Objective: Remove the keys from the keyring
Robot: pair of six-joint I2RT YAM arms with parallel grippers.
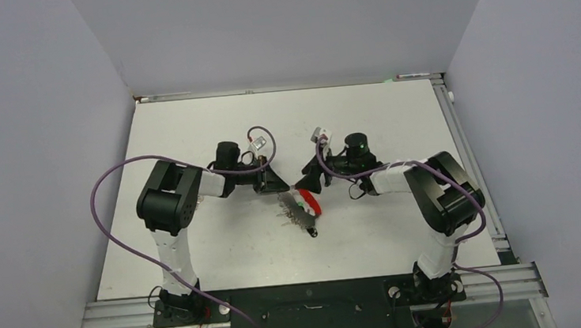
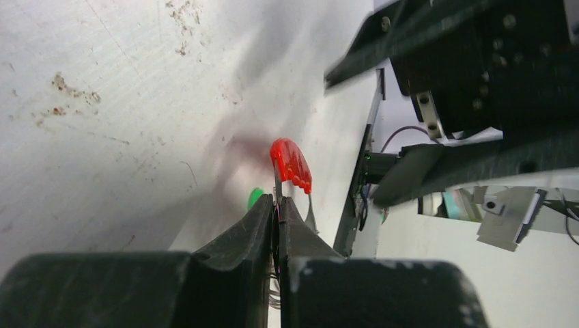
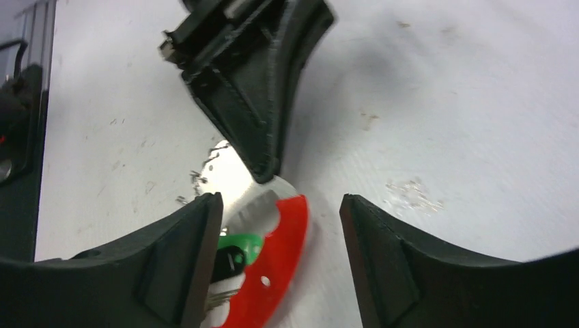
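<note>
The keyring has a bright red arc and a grey metal part. It lies at mid-table with the keys bunched on it. My left gripper is shut on the thin metal edge of the keyring; in the left wrist view the red arc sticks out past its tips and a green-headed key shows beside them. My right gripper is open. In the right wrist view the red arc lies between its fingers, apart from both, with the green key and silvery keys by one finger. No blue-headed key shows.
The white table has scuff marks and small debris near the keyring. Purple cables loop off both arms. Grey walls close in the table at the left, back and right, and a metal rail runs along the near edge.
</note>
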